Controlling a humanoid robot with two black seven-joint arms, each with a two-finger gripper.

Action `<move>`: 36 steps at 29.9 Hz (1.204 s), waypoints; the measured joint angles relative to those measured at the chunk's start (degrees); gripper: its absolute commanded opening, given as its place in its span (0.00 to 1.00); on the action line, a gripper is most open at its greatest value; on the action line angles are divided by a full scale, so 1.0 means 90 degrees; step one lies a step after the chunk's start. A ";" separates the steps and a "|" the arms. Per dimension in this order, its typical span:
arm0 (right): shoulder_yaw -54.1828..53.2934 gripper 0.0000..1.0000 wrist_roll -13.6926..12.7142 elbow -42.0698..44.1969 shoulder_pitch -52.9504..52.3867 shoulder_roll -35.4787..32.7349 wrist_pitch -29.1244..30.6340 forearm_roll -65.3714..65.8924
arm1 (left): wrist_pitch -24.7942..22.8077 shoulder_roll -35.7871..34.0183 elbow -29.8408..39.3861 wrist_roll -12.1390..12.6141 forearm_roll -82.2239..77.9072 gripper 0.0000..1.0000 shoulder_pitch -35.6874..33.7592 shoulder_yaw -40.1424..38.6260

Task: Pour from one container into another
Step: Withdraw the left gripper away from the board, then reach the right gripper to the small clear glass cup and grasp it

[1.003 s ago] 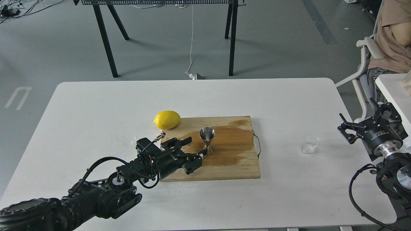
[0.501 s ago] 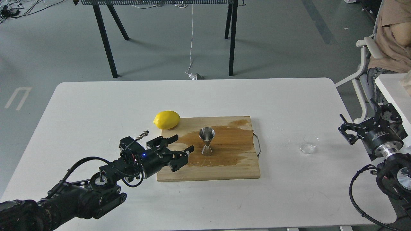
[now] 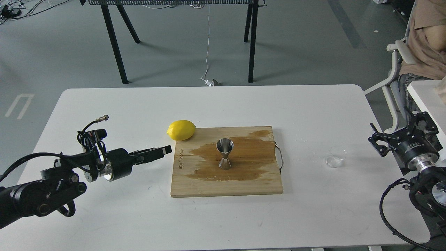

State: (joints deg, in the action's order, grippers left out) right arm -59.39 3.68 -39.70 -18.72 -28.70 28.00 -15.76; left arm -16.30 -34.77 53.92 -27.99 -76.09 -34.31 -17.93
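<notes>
1. Since the earlier frames, the left pincer [image 3: 163, 150] has been drawn back from the steel jigger [image 3: 225, 153] and now hangs over the white table [image 3: 104, 104], left of the wooden cutting board [image 3: 226, 184]; it is seen edge-on, so whether its fingers are apart or together cannot be told.
2. The right pincer [image 3: 376, 139] is held at the table's right edge, its fingers spread apart and empty, near but not touching the clear cup [image 3: 335, 156].
3. The jigger stands upright on the wet, darkened patch of the board, released, its long axis vertical and its wide mouth facing up.
4. The clear cup rests on the table well to the right of the board, upright with its mouth up; whether liquid is inside cannot be told.
5. A lemon [image 3: 181, 129] lies at the board's far left corner, clear of the work.
6. The step in hand is judged to be the clearing of the left arm after the jigger's placement; no pouring has begun.
7. Next, the cup would need to be gripped by the right pincer, carried over the jigger's mouth and tipped gently.
</notes>
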 measured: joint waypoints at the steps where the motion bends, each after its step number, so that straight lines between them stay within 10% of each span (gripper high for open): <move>1: -0.0005 1.00 -0.0018 -0.0010 -0.0001 -0.0015 0.0000 -0.0024 | -0.0422 -0.0041 -0.0008 0.0000 0.0193 0.86 -0.0008 -0.0157; 5: -0.0013 1.00 -0.0150 -0.0047 -0.0010 -0.0077 0.0000 -0.0393 | -0.1214 -0.0084 -0.0090 0.0000 0.1115 0.87 -0.0011 -0.0832; 11: 0.0005 1.00 -0.1424 -0.0074 0.0018 -0.0146 0.0000 -0.1850 | -0.1299 -0.0075 -0.0519 -0.0001 0.3121 0.87 -0.0012 -0.1472; 18: -0.0026 1.00 -0.2163 -0.0223 0.0205 -0.0164 -0.0053 -0.2223 | -0.1298 -0.0004 -0.1147 -0.0001 0.5742 0.89 -0.0001 -0.1544; 29: -0.0171 1.00 -0.2873 -0.1595 0.0857 -0.0496 -0.3110 -0.2470 | -0.1301 0.0688 -0.1748 -0.0001 0.7025 0.91 0.0006 -0.1516; 36: -0.0113 1.00 -0.2946 -0.1813 0.0883 -0.0420 -0.3849 -0.2397 | -0.1300 0.0679 -0.1829 -0.0001 0.7029 0.91 0.0042 -0.1504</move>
State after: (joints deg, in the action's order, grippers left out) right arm -60.41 -22.84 -56.01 -10.78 -32.48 -6.64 -37.33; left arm -28.01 -28.65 37.46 -28.00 -12.83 -33.93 -31.47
